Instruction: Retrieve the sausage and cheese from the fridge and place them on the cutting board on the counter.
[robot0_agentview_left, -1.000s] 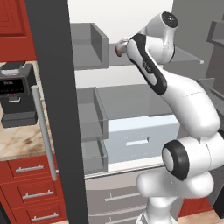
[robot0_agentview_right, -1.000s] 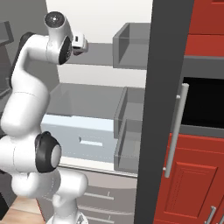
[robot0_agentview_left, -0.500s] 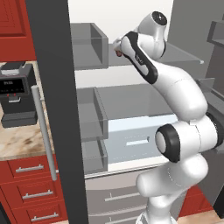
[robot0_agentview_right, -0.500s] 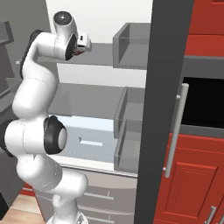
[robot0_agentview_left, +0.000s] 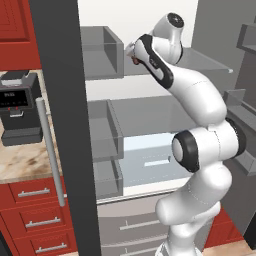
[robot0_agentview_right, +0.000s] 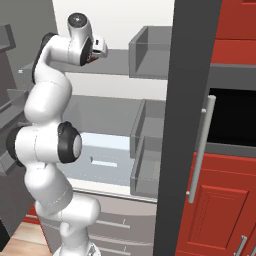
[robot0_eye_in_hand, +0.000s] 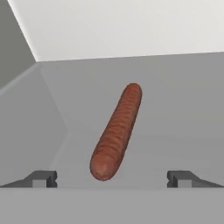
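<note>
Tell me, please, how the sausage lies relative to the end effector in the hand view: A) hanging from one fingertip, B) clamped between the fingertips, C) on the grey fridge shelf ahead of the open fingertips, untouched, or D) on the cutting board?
C: the sausage lies on the grey shelf of the fridge, ahead of the end effector, whose fingertips stand wide apart, touching nothing.

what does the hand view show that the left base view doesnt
Hand view: the whole sausage lying on a grey fridge shelf, with the two fingers spread wide on either side of its near end, not touching it.

Left base view: the arm reaching to the upper shelf, the open fridge with its door bins, the coffee machine on the counter.

Both: the fridge interior and the upper shelf.
</note>
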